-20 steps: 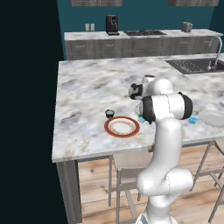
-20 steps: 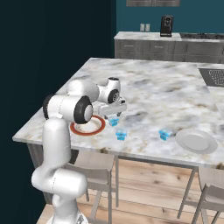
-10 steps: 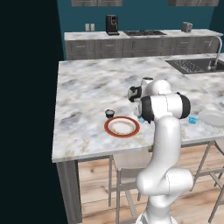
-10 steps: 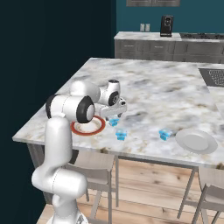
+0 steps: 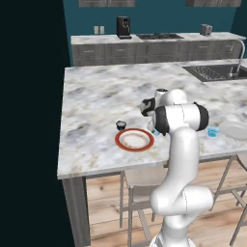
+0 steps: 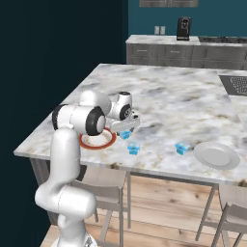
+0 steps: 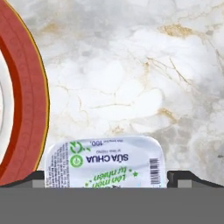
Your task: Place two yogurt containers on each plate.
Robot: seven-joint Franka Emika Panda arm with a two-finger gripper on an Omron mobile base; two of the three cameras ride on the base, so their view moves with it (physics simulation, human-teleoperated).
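A: Where is everything on the marble-topped bench [image 5: 96, 101]?
B: The round orange-rimmed white plate [image 5: 134, 139] lies empty. Jaws stand spread either side of a white foil-lidded yogurt cup [image 7: 106, 162] just beside it, probably lined up to pinch it.

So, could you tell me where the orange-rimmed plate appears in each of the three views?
Left base view: orange-rimmed plate at centre, left of the arm.
Right base view: plate left of centre, partly behind the arm's elbow.
Hand view: its red rim along the left edge.
Shared landmark: the marble counter.
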